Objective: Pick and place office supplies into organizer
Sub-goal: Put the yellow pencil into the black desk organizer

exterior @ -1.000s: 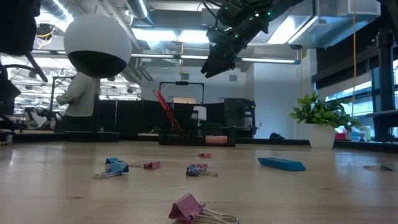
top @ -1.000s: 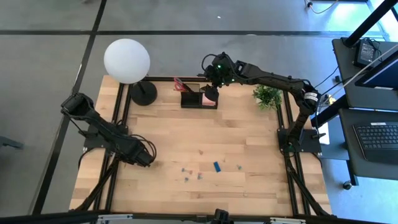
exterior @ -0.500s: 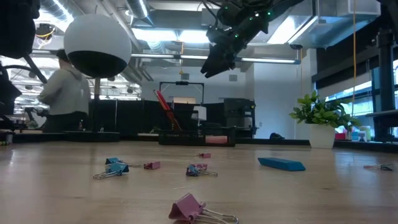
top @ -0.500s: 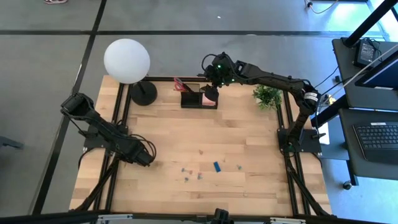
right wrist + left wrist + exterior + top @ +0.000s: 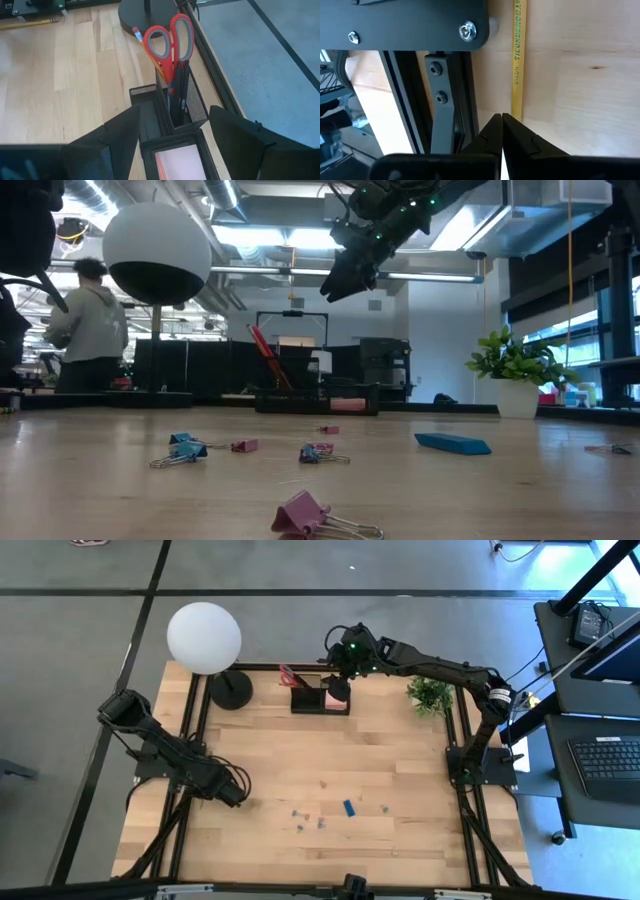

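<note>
The black organizer (image 5: 321, 699) stands at the table's far edge. Red-handled scissors (image 5: 170, 42) and black pens (image 5: 179, 95) stick up in its tall compartment, and a pink sticky-note pad (image 5: 175, 162) lies in its low one. My right gripper (image 5: 175, 145) hangs open above it, well clear of it in the low view (image 5: 345, 275). My left gripper (image 5: 501, 122) is shut, low at the table's left side (image 5: 243, 795). A yellow pencil (image 5: 518, 60) lies flat on the wood and runs away from its fingertips. A blue block (image 5: 349, 807) and small clips (image 5: 300, 812) lie near the table's front. My left gripper has its shut fingertips (image 5: 512, 131) right at the pencil's near end (image 5: 517, 112). That end runs in behind one finger and not between the two. I cannot tell whether the finger touches it.
A lamp with a white globe (image 5: 204, 637) and a round black base (image 5: 231, 690) stands left of the organizer. A potted plant (image 5: 430, 695) stands to its right. Pink and blue clips (image 5: 300, 513) lie scattered over the near half. A black frame rail (image 5: 445, 95) runs beside the pencil.
Neither arm has visibly moved. A person in the room behind the table has walked toward the left of the low view.
</note>
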